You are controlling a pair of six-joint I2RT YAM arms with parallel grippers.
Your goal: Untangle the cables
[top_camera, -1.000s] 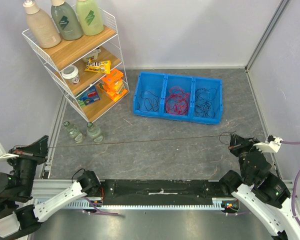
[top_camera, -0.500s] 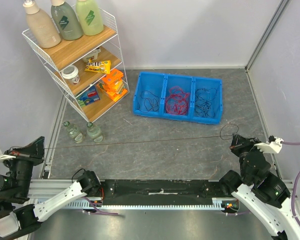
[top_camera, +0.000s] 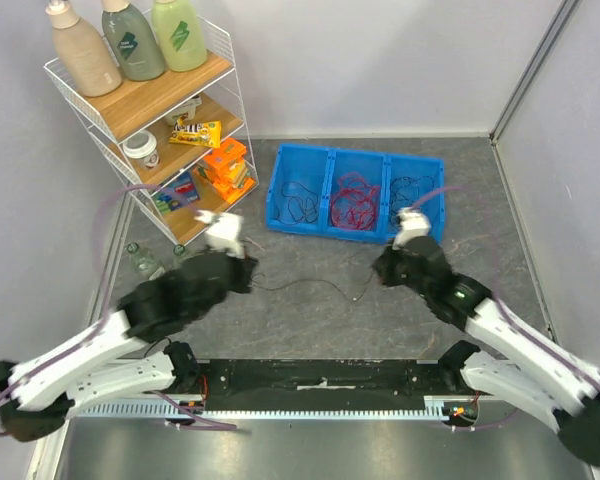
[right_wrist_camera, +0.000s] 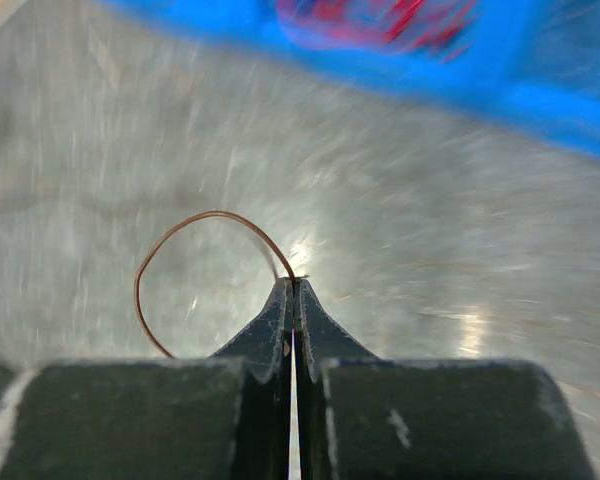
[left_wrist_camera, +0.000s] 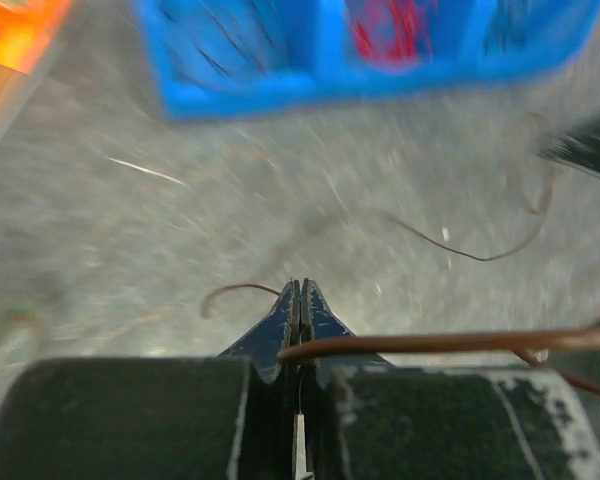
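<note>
The left end effector (top_camera: pixel 248 276) and the right end effector (top_camera: pixel 378 270) both reach out over the middle of the grey counter (top_camera: pixel 310 330), well apart from each other, with a single thin brown cable (top_camera: pixel 315 283) sagging in a slack line between them. In the left wrist view, the left end effector (left_wrist_camera: pixel 300 292) has its jaws pressed fully together. The brown cable (left_wrist_camera: pixel 430 342) crosses just behind the tips and a short curl comes out to the left of them. In the right wrist view, the right end effector (right_wrist_camera: pixel 292 285) is likewise fully closed. It pinches the brown cable (right_wrist_camera: pixel 155 270) at the very tip, and from there the cable bends into a round loop on the left. Beyond both, at the far side, a blue bin (top_camera: pixel 360 151) has three compartments. A red clump (top_camera: pixel 353 203) lies in the middle one and black clumps (top_camera: pixel 300 200) lie in the two outer ones.
</note>
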